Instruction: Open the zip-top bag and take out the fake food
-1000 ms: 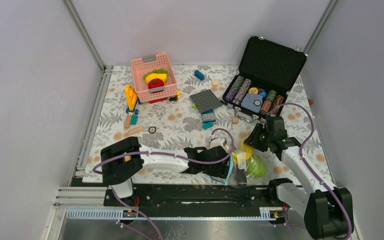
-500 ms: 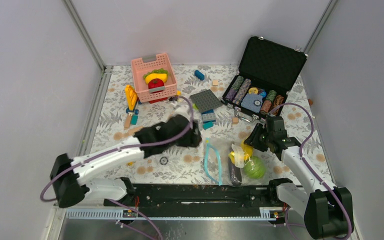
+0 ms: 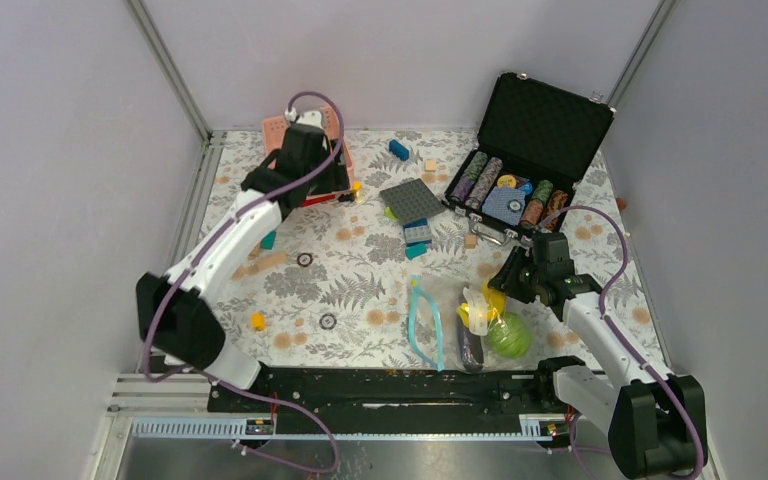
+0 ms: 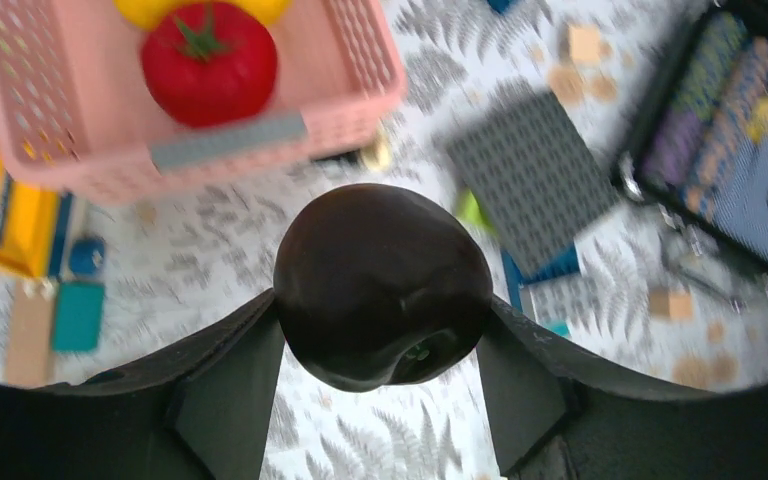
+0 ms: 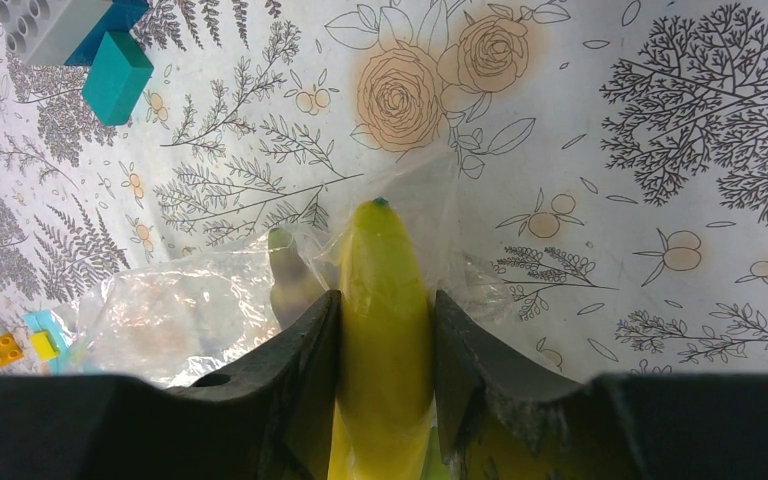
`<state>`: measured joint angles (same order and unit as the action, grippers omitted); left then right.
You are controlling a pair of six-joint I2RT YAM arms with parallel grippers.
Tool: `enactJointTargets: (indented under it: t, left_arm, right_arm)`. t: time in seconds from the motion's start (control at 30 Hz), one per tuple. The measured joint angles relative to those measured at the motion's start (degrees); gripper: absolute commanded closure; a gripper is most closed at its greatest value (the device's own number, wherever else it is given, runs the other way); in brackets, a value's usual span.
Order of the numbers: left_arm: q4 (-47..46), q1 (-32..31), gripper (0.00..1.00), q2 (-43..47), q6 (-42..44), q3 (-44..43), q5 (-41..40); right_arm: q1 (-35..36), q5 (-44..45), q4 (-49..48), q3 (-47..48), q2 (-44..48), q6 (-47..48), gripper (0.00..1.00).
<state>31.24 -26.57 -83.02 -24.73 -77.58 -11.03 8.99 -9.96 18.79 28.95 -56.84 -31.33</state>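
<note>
Grey panel walls close in a tabletop (image 3: pixel 360 290) spread with a floral-print cloth. At its near right lies the zip-top bag (image 3: pixel 447 305), clear crinkled film with its light-blue zipper strip (image 3: pixel 422 330) bowed into an open loop. A smooth, rounded pale-green cabbage (image 3: pixel 509 335) sits at the bag's right end. The right gripper (image 5: pixel 385 340) pinches a glossy yellow banana (image 5: pixel 385 260), seemingly through the wrinkled film, though the wrist view does not settle that. At the far left, the left gripper (image 4: pixel 380 335) clamps a dark round piece (image 4: pixel 380 265), smooth and nearly black. It is held above the tabletop, just beside the pink slatted basket (image 4: pixel 365 60), which holds a shiny red tomato (image 4: pixel 208 62). A black foam-lined poker chip case (image 3: pixel 545 115) stands open at the far right.
</note>
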Motion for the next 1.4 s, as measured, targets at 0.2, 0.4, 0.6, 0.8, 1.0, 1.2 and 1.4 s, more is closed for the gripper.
enactJointTargets:
  t: [0.2, 0.4, 0.6, 0.8, 1.0, 1.2, 1.4]
  left_arm:
    - [-0.3, 9.8, 0.47, -15.9, 2.7, -14.5, 3.3]
    - [2.0, 15.7, 0.45, -29.1, 4.2, -28.8, 3.6]
    - [3.1, 17.8, 0.39, -36.0, 4.4, -34.6, 3.3]
    - [4.1, 18.0, 0.33, -38.5, 4.2, -34.1, 2.4]
    - [4.2, 18.1, 0.16, -38.7, 3.9, -32.1, 1.8]
    - [4.7, 18.1, 0.19, -38.7, 3.9, -29.7, 2.1]
    - [6.0, 18.1, 0.26, -38.6, 4.6, -28.7, 3.5]
  right_arm:
    - [0.0, 0.0, 0.0, 0.0, 0.1, 0.0, 1.00]
    - [0.0, 0.0, 0.0, 0.0, 0.0, 0.0, 1.00]
    - [0.0, 0.0, 0.0, 0.0, 0.0, 0.0, 1.00]
    - [0.0, -0.1, -0.1, 0.0, -0.7, 0.1, 1.00]
    - [0.0, -0.1, -0.1, 0.0, -0.7, 0.2, 1.00]
    - [0.0, -0.1, -0.1, 0.0, -0.7, 0.2, 1.00]
    - [0.0, -0.2, 0.0, 0.0, -0.4, 0.2, 1.00]
